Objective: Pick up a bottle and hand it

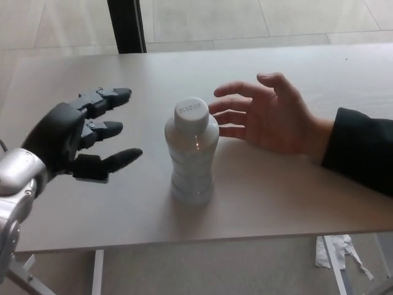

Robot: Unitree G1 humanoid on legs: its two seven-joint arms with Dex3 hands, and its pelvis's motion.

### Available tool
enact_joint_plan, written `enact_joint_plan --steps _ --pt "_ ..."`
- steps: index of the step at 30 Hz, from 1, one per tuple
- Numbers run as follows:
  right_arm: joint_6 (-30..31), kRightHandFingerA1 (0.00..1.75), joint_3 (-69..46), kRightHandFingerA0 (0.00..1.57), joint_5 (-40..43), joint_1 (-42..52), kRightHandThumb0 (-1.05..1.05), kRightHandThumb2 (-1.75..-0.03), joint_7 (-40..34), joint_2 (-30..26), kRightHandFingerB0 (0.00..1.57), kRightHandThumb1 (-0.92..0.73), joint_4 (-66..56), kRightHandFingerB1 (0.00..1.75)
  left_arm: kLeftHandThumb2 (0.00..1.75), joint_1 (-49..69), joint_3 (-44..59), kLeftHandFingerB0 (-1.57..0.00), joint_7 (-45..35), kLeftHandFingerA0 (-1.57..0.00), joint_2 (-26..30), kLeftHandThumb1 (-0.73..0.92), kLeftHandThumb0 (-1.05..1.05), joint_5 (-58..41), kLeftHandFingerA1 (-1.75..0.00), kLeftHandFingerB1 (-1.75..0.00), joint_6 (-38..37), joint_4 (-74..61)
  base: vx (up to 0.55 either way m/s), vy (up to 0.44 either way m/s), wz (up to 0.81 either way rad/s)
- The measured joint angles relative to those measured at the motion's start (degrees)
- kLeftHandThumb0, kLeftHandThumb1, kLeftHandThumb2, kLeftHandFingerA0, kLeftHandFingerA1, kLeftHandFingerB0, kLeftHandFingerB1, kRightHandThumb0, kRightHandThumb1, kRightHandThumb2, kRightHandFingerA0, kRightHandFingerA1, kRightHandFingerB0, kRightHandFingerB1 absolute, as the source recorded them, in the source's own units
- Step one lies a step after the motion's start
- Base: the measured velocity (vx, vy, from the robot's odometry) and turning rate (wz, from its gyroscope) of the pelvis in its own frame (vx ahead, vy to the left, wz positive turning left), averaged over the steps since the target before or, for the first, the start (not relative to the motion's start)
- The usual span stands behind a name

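An opaque white bottle (191,153) with a white cap stands upright near the middle of the table (288,203). My left hand (80,136) hovers open to the left of it, fingers spread and pointing at the bottle, a short gap away. A person's open hand (264,115) with a dark sleeve reaches in from the right, its fingertips close beside the bottle's cap. My right hand does not show.
A dark post (126,26) stands behind the table's far edge. Pale floor tiles lie beyond. White table legs (98,270) and a crumpled white scrap (331,252) show below the front edge.
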Motion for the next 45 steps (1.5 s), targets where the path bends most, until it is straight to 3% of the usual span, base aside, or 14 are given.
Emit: enact_joint_plan --steps 5,6,9,11,12,27,28,30,32,34,40,41,43,45 --pt "0.26 0.71 0.22 0.44 0.81 -0.03 -0.80 -0.90 0.10 0.00 0.25 -0.44 0.20 0.59 0.88 -0.38 -3.69 0.00 -1.39 0.00 -0.20 0.41 -0.78 1.31 -0.27 -0.07 1.01 0.60 0.00 0.000 0.00" --pt "0.29 0.71 0.24 0.48 0.95 -0.14 -0.81 -0.58 0.14 -0.01 0.28 -0.58 0.37 0.55 0.89 -0.68 -5.10 0.00 -1.85 0.00 0.09 0.45 -0.82 1.89 -0.21 -0.01 1.42 0.79 0.00 0.000 0.00" --pt "0.37 0.73 0.28 0.53 1.23 -0.25 -0.83 -0.57 0.20 -0.02 0.29 -0.58 0.52 0.57 0.89 -1.45 -7.94 0.00 -2.82 0.00 0.94 0.51 -0.88 3.51 -0.19 0.00 2.53 0.89 0.00 0.000 0.00" --pt "0.56 0.72 0.38 0.52 1.34 -0.19 -0.84 -0.58 0.11 -0.01 0.28 -0.59 0.29 0.56 0.89 -1.93 -9.77 0.00 -3.20 0.00 1.33 0.53 -0.90 4.74 -0.18 0.00 3.11 0.84 0.00 0.000 0.00" --pt "0.79 0.72 0.46 0.49 1.37 0.00 -0.81 -0.89 0.03 -0.01 0.27 -0.43 -0.17 0.59 0.89 -2.13 -10.95 0.00 -3.23 0.00 1.45 0.53 -0.90 5.63 -0.15 0.00 3.13 0.84 0.00 0.000 0.00" --pt "2.91 0.71 1.02 0.48 2.28 0.26 -0.80 -0.90 -0.20 -0.01 0.23 -0.44 -2.54 0.58 0.84 0.07 -12.44 0.00 4.95 0.00 -10.69 0.48 -0.77 12.82 -0.28 -0.16 1.95 2.97 0.00 0.000 0.00" --pt "3.00 0.73 1.04 0.53 2.26 0.25 -0.79 -0.56 -0.25 -0.01 0.28 -0.58 -2.54 0.56 0.84 0.51 -12.22 0.00 6.05 0.00 -12.00 0.49 -0.81 13.10 -0.27 -0.14 1.69 3.21 0.00 0.000 0.00" --pt "3.03 0.73 1.12 0.52 2.22 0.20 -0.84 -0.89 -0.27 -0.01 0.27 -0.47 -2.55 0.60 0.74 1.16 -11.83 0.00 7.72 0.00 -13.92 0.40 -0.88 13.62 -0.35 0.00 1.23 3.58 0.00 0.000 0.00" --pt "3.05 0.71 1.15 0.51 2.22 0.17 -0.77 -0.58 -0.27 -0.01 0.30 -0.58 -2.55 0.56 0.72 1.68 -11.57 0.00 8.98 0.00 -15.37 0.41 -0.86 14.01 -0.41 0.00 0.83 3.81 0.00 0.000 0.00" --pt "3.07 0.71 1.25 0.48 2.22 0.11 -0.76 -0.88 -0.26 -0.01 0.27 -0.43 -2.55 0.59 0.71 2.75 -11.15 0.00 11.34 0.00 -17.78 0.40 -0.83 14.75 -0.37 0.00 -0.17 4.16 0.00 0.000 0.00" --pt "3.09 0.69 1.52 0.45 2.23 -0.04 -0.78 -0.88 -0.24 -0.01 0.25 -0.42 -2.54 0.58 0.70 5.26 -10.81 0.00 16.98 -0.05 -22.92 0.39 -0.73 16.81 -0.45 0.00 -2.36 4.71 0.00 0.000 0.00" --pt "3.09 0.69 1.54 0.47 2.22 -0.06 -0.79 -0.58 -0.24 -0.01 0.28 -0.56 -2.52 0.55 0.67 5.48 -10.80 0.00 17.96 -0.20 -23.68 0.34 -0.65 17.21 -0.57 0.00 -2.70 4.95 0.00 0.000 0.00" --pt "3.09 0.71 1.59 0.47 2.22 -0.11 -0.78 -0.88 -0.23 -0.01 0.26 -0.42 -2.52 0.59 0.53 5.66 -10.66 0.00 19.92 -0.89 -25.17 0.44 -0.37 17.74 -0.81 0.00 -3.33 5.52 0.00 0.000 0.00" --pt "3.09 0.71 1.64 0.47 2.21 -0.18 -0.75 -0.88 -0.23 -0.01 0.28 -0.42 -2.52 0.60 0.58 5.62 -10.44 0.00 21.92 -1.01 -26.71 0.61 -0.25 18.43 -0.87 0.00 -4.30 6.23 0.00 0.000 0.00"
